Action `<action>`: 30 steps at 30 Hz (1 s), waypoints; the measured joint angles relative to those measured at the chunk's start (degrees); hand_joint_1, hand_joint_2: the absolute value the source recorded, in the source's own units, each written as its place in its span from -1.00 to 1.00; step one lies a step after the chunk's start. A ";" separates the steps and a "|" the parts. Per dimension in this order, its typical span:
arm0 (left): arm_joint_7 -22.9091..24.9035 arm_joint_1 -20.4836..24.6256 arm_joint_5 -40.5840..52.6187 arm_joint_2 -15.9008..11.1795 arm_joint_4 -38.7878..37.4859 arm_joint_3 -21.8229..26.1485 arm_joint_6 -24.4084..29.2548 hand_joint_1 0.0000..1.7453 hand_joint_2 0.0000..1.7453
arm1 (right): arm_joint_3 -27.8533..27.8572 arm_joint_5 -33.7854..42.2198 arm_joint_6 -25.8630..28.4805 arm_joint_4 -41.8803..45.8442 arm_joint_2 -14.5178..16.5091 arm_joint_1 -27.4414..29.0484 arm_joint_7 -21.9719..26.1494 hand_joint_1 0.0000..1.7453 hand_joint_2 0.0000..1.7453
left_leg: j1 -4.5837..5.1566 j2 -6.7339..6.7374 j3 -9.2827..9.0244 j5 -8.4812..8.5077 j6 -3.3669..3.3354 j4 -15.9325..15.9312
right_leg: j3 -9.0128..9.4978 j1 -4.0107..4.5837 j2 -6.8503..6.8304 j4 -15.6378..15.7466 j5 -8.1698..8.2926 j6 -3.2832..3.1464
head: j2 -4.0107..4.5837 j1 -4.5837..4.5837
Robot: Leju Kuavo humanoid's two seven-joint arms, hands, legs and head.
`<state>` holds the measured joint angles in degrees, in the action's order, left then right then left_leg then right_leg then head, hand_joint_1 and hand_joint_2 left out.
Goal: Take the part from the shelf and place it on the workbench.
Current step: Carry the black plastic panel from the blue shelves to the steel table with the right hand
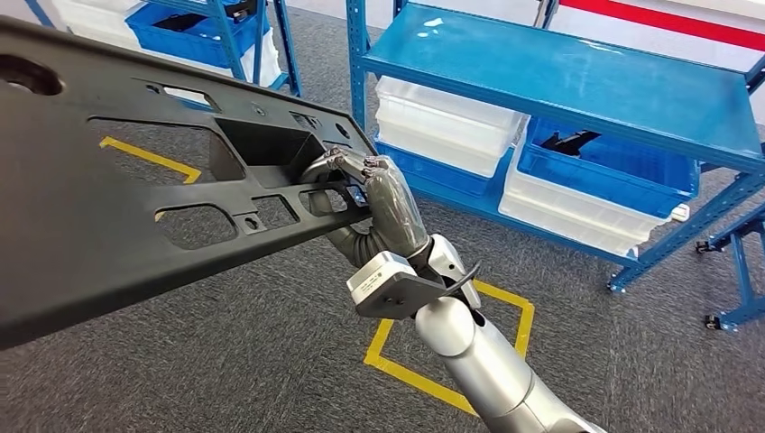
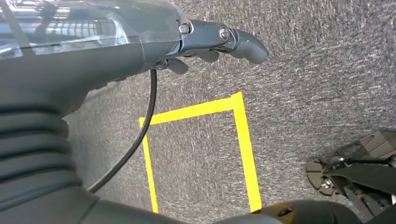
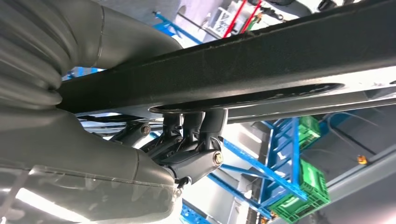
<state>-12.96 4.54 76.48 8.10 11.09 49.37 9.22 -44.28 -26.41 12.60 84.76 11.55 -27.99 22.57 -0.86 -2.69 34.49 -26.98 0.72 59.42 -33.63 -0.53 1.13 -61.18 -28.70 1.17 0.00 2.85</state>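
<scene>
Right hand (image 1: 361, 185) grips flat, perforated black part (image 1: 135, 180).

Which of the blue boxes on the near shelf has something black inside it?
The blue bin on the right, stacked on a white bin under the blue shelf. Black pieces lie inside; the blue bin left of it, under white ones, hides its contents.

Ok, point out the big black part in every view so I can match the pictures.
Head view: the black part spans the left half, gripped at its near edge by the right hand.
Left wrist view: I cannot make it out here.
Right wrist view: its dark edge runs across, fingers hooked under it.
Shared landmark: blue shelving.
</scene>
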 joint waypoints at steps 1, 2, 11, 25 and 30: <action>-0.07 0.04 0.07 0.00 0.01 0.00 0.01 -1.00 1.00 | 0.00 0.01 -0.01 0.01 0.01 -0.13 0.03 1.00 1.00 | 0.00 -0.27 0.23 0.15 0.29 -0.01 | 0.73 0.02 0.61 1.80 0.33 -0.08 | 0.00 0.05; -0.13 0.07 0.11 -0.01 0.01 0.00 0.01 -1.00 1.00 | 0.00 0.02 -0.01 0.01 0.02 -0.22 0.05 1.00 1.00 | 0.01 -0.49 0.44 0.34 0.64 -0.10 | 0.87 0.10 0.83 2.31 0.11 -0.15 | 0.00 0.02; -0.09 0.45 0.66 -0.08 0.02 -0.02 0.00 -1.00 1.00 | 0.02 0.02 -0.02 0.14 0.26 -0.39 0.08 1.00 1.00 | -0.06 2.12 7.00 -6.80 2.01 15.94 | 1.05 -0.28 -2.00 2.88 0.50 -1.76 | 0.00 -2.42; 0.21 1.12 1.35 -0.08 0.15 -0.13 -0.19 -1.00 1.00 | 0.11 -0.90 0.15 0.59 -0.08 -0.43 -0.13 1.00 1.00 | -0.14 2.00 0.20 -0.10 -0.08 0.21 | -5.93 -0.12 -2.04 -12.80 -7.60 0.40 | 0.00 -1.28; 0.21 1.24 1.37 -0.04 0.15 -0.15 -0.19 -1.00 1.00 | 0.11 -1.16 0.20 0.72 -0.30 -0.39 -0.19 1.00 1.00 | -0.15 -0.12 0.11 -0.06 0.05 0.30 | -1.28 -0.17 -0.43 -2.10 -0.59 0.16 | 0.00 -0.22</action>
<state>-12.74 5.78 77.85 8.06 11.23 49.22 9.03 -44.17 -27.57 12.79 85.48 11.26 -28.38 22.38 -1.01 -2.81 34.60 -27.04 0.77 59.72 -34.91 -0.70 0.71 -63.28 -29.29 1.33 0.00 2.63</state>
